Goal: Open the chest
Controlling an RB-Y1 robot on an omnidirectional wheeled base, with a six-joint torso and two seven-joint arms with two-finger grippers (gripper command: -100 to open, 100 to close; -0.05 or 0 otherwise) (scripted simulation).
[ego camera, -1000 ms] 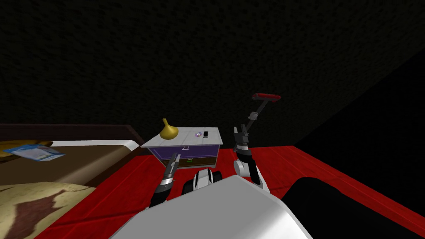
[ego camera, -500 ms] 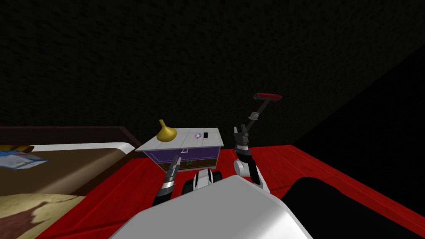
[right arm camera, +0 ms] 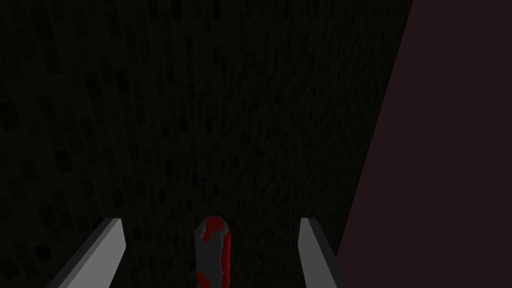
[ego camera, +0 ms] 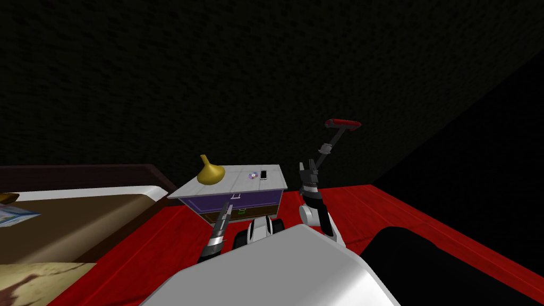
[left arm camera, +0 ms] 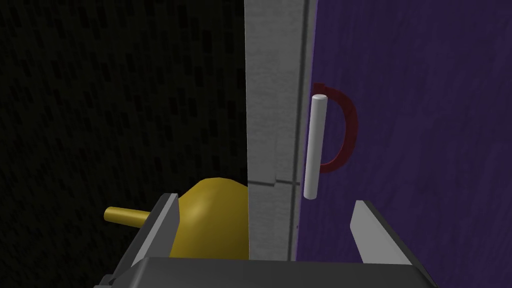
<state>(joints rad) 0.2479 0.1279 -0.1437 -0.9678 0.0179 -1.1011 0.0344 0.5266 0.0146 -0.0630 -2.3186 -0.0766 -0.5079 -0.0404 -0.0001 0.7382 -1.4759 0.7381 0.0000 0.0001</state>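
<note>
Chest [ego camera: 234, 197]: on the red floor [ego camera: 372, 204], right of the bed [ego camera: 79, 212] | left hand [left arm camera: 265, 202]: we read 2 fingers spread, white bar handle [left arm camera: 316, 145] just ahead, untouched | right hand [right arm camera: 211, 222]: spread, raised right of chest.

Your right gripper [right arm camera: 210, 221] has its fingers [right arm camera: 102, 252] spread wide. Between them, touching neither, you see a rounded grey bar [right arm camera: 212, 252] streaked with red. Behind it is a dark wall [right arm camera: 200, 100], meeting a dim brownish plane [right arm camera: 450, 150] beyond one finger.
</note>
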